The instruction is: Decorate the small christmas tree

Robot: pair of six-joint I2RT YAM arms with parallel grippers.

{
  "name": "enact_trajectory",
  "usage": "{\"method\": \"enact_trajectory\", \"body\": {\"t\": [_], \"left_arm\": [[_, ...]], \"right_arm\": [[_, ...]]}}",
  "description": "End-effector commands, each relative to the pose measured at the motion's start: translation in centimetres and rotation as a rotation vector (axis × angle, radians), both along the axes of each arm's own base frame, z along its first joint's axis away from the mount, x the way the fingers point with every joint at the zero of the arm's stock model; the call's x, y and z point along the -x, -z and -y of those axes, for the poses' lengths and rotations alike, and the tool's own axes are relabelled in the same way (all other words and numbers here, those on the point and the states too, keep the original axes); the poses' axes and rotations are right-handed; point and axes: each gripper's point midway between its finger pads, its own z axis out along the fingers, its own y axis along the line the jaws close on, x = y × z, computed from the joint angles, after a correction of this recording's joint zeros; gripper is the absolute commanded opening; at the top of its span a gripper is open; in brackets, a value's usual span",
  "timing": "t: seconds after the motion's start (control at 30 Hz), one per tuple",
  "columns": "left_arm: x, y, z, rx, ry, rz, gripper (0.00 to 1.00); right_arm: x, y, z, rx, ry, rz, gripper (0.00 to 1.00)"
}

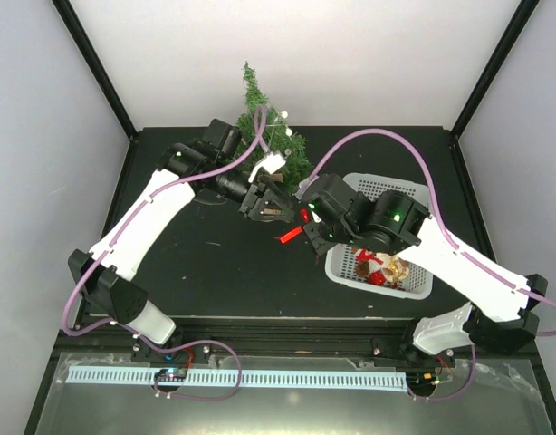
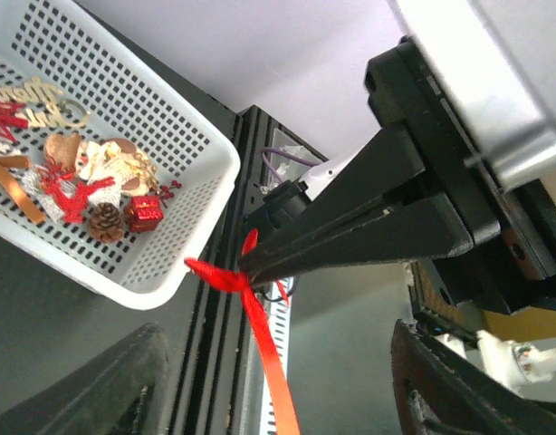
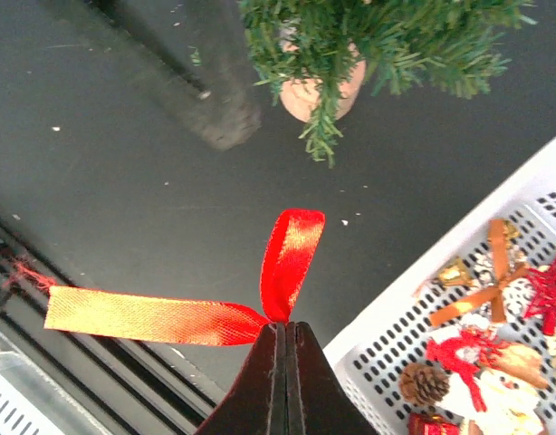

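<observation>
Top view: your left arm hides the base of the small green bristly christmas tree (image 1: 257,104), upright at the table's (image 1: 187,272) back, tip up. Left wrist: your left gripper (image 2: 278,394) stands spread. Right wrist: your right gripper (image 3: 281,337) pinches a red satin ribbon (image 3: 169,317); the tree's top is cut off.

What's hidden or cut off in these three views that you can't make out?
- Top view: the right arm covers part of the white perforated plastic basket.
- Right wrist view: the small green christmas tree is cut by the top edge; only low branches and pot show.
- Left wrist view: the red satin ribbon in the right gripper runs off the bottom edge.
</observation>
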Motion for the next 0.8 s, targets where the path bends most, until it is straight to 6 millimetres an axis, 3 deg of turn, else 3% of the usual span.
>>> {"method": "enact_trajectory", "body": {"t": [0.0, 0.13, 0.33, 0.77], "left_arm": [[0.2, 0.3, 0.3, 0.015, 0.013, -0.047, 0.64], [-0.1, 1.6, 0.2, -0.020, -0.010, -0.065, 0.56], [-0.8, 2.3, 0.4, -0.032, -0.030, -0.107, 0.60], [-1.8, 2.2, 0.7, 0.012, -0.026, -0.191, 0.54]], "right_arm": [[-0.8, -1.1, 1.9, 0.054, 0.062, 0.064, 0.01], [-0.7, -1.0, 1.8, 0.058, 0.056, 0.060, 0.01], [-0.7, -0.8, 0.7, 0.068, 0.022, 0.044, 0.01], [-0.9, 0.1, -0.4, 0.154, -0.007, 0.031, 0.01]]}}
